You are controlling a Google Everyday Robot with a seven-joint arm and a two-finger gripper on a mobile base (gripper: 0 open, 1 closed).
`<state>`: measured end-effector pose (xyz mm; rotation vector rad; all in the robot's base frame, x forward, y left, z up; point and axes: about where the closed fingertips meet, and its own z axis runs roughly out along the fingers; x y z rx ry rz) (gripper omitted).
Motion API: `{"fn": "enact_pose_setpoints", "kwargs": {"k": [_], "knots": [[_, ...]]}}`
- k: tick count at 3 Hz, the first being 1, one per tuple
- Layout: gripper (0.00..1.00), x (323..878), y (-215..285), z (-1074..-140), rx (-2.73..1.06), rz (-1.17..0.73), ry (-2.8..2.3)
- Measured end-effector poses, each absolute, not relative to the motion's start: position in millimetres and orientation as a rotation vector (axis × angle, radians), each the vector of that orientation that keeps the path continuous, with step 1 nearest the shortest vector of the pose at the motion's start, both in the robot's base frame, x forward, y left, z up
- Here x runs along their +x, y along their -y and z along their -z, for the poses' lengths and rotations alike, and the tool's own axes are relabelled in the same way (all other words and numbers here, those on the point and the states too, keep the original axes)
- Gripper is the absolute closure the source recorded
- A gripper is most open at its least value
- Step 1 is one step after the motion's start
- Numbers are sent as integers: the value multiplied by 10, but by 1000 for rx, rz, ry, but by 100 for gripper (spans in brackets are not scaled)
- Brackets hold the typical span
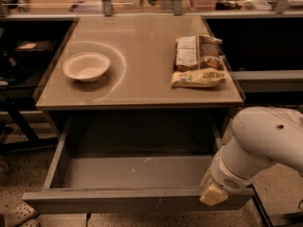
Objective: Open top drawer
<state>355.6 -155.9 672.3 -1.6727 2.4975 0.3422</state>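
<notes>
I see my gripper (213,194) low at the right of the view, its pale tan tip pressed against the right end of the drawer front. From this angle I cannot tell whether the claw is clenched or released. Behind it, the thick, rounded white arm (265,141) rises up and off toward the right edge.

The wide grey handleless top drawer (132,200) stands well open, its flat front near the bottom of the view. Its grey inside floor is bare apart from a few white scuffs near the middle.

Above the drawer, the smooth tan tabletop (142,37) carries two things, well apart. A shallow white round bowl (86,66) sits upright on the left side. A crinkled brown and cream snack bag (198,60) lies flat on the right side, near the edge.

Below and to the left I can make out speckled floor (28,174), with a pale sandal (16,215) in the bottom corner.
</notes>
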Motion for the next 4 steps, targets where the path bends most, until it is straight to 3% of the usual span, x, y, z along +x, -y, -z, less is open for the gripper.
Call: {"fn": "enact_pose_setpoints", "kwargs": {"k": [4], "knots": [[100, 3323, 1604, -6729, -1659, -378, -2550]]}}
